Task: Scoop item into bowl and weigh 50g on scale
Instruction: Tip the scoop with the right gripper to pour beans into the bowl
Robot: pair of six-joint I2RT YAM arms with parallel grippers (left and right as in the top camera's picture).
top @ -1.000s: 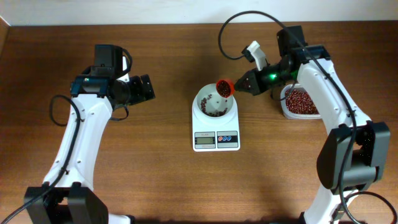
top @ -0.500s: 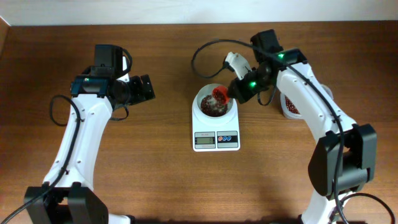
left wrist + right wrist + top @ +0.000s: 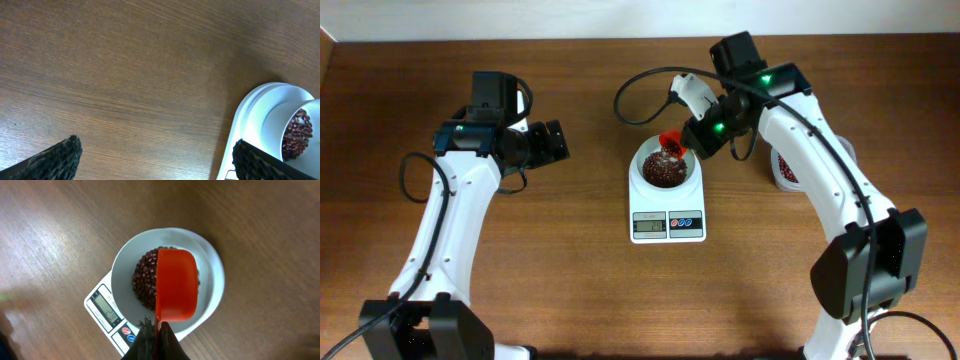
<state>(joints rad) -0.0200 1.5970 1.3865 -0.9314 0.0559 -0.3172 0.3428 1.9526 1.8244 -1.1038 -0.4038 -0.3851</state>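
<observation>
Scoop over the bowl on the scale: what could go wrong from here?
1. The beans are heaped in the bowl. More from the scoop in the right pincer may overshoot the target, and the scale display is unreadable here.
2. The scoop appears close above the heap. Touching the beans or the rim would likely skew the reading.

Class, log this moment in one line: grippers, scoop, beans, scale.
right gripper: shut on red scoop above bowl | beans: heaped in bowl on scale | left gripper: open, empty
</observation>
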